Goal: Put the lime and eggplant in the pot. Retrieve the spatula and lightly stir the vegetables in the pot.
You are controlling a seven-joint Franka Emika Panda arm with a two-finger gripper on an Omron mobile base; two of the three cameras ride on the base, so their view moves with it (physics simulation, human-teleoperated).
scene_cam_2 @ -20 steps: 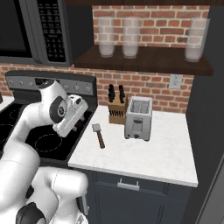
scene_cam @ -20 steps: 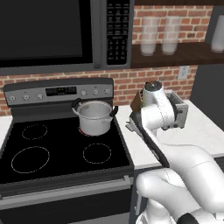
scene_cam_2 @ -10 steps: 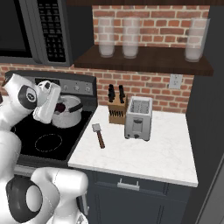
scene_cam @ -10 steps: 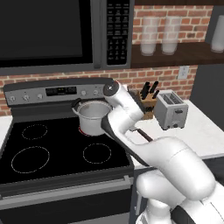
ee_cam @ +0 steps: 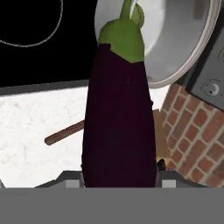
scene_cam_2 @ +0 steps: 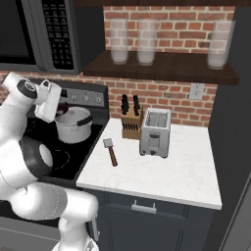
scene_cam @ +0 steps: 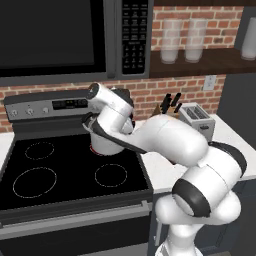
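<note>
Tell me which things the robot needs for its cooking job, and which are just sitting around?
Needed: the eggplant in the hand, the pot, the spatula.
Just sitting around: toaster, knife block, jars on the shelf, microwave.

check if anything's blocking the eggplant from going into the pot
Nothing visible does. The gripper holds the eggplant with its stem end toward the pot, whose open mouth shows just beyond it.

Home kitchen: black stove (scene_cam: 65,170) under a microwave (scene_cam: 65,37), brick wall (scene_cam_2: 166,95), white counter (scene_cam_2: 181,171) with toaster (scene_cam_2: 155,132) and knife block (scene_cam_2: 130,122).
</note>
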